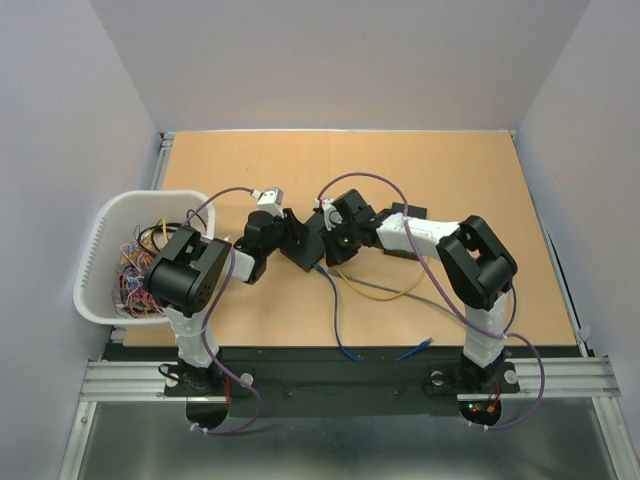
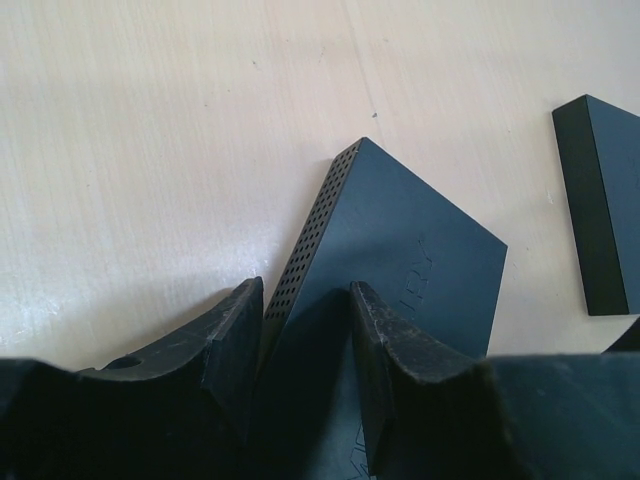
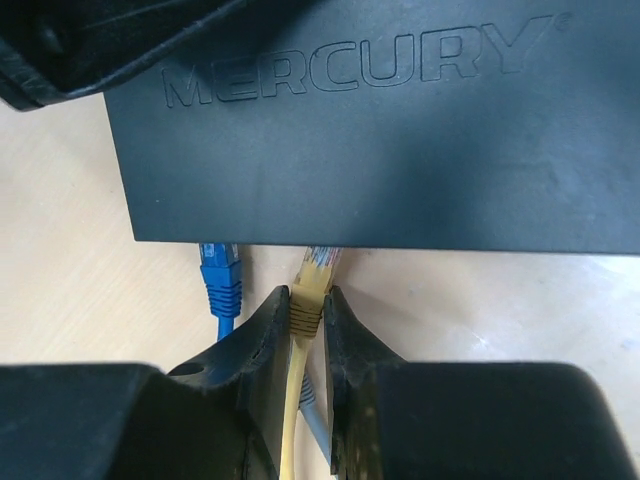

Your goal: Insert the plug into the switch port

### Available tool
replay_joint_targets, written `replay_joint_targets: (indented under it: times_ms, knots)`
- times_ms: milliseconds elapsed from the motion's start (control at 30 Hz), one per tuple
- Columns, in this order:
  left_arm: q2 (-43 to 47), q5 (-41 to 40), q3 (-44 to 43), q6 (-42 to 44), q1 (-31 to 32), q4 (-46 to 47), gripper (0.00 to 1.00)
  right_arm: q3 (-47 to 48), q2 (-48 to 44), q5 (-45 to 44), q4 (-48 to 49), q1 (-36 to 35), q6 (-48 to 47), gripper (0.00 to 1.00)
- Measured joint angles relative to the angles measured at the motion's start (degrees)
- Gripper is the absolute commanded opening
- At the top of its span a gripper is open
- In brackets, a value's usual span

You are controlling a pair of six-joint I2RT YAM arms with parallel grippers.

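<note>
Right claw (image 3: 305, 300) pinches the yellow plug (image 3: 318, 268) at the switch (image 3: 400, 140).
Its fingers clamp the plug's boot, and the clear tip meets the switch's port edge, just beside a blue plug (image 3: 218, 272) seated there. Left claw (image 2: 305, 300) grips the switch's perforated corner, with the switch lying mid-desk (image 1: 450, 180) between both arms.
</note>
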State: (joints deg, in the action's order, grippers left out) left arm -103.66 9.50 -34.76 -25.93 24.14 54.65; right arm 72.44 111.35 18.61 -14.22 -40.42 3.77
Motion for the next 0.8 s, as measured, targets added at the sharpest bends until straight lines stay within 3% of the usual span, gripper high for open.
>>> replay_joint_targets:
  times_ms: [200, 300, 400, 700, 800]
  knots:
    - [0.0, -1.6, 0.4, 0.3, 0.0, 1.6, 0.47, -0.3, 1.7, 8.1, 2.8, 1.4, 5.6, 0.0]
    - [0.1, 1.1, 0.4, -1.4, 0.6, 4.1, 0.47, -1.9, 1.8, 14.7, 9.4, 1.0, 8.1, 0.0]
    - [0.7, 4.9, 1.0, -3.6, 3.9, 4.1, 0.47, -3.0, 0.3, 13.8, 13.5, -0.3, 6.4, 0.0]
    - [0.7, 5.4, 1.1, -6.0, 3.7, 3.8, 0.47, -3.9, -1.7, 6.3, 13.8, -1.0, 0.0, 0.0]
    - [1.2, 6.4, 0.9, -6.7, 3.7, 2.4, 0.5, -7.8, -3.6, 3.4, 18.2, -1.5, -0.5, 0.01]
